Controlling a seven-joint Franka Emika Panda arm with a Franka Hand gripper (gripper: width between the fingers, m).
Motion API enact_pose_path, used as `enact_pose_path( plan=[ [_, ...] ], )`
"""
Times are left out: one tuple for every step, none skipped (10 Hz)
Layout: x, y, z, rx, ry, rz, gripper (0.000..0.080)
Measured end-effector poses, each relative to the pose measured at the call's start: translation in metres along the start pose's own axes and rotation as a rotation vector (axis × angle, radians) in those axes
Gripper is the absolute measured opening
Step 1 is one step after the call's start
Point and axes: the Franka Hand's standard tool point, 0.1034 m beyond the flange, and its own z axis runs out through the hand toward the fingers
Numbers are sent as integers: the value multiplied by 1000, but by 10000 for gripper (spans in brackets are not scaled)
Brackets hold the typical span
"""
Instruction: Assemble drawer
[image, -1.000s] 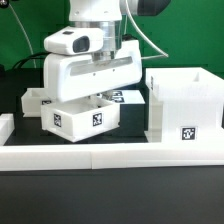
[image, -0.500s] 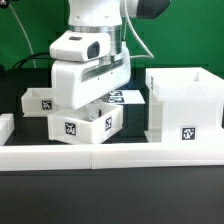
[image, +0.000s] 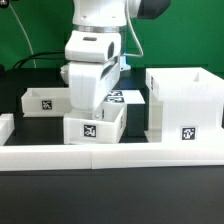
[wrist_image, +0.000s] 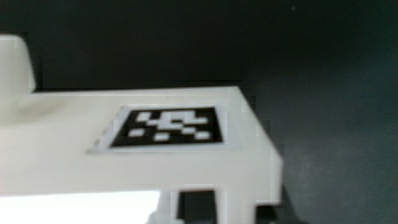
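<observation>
A small white open-top tray with a square tag on its front sits just behind the border wall, in the middle of the exterior view. My gripper reaches down into it and is shut on its wall. The wrist view shows the tray's tagged wall close up, with my gripper at the picture's edge. A second small tray stands further to the exterior view's left. The tall box shell stands at the exterior view's right, open side up, about a hand's width from the held tray.
The long low white border wall runs along the front. The marker board lies behind the held tray, partly hidden by the arm. A green backdrop and cables are behind.
My wrist has turned, and the held tray has turned with it. The tray has shifted toward the exterior view's right and down, nearer the box shell.
</observation>
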Motion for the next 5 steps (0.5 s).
enact_pose_path(
  plan=[
    [3,2,0,6,-10,-77,41],
    [3,3,0,6,-11,-114,41],
    [1,3,0,6,-14,-138,41],
    [1,3,0,6,-14,-121,41],
    [1,3,1,7,-14,-121,41]
  ],
)
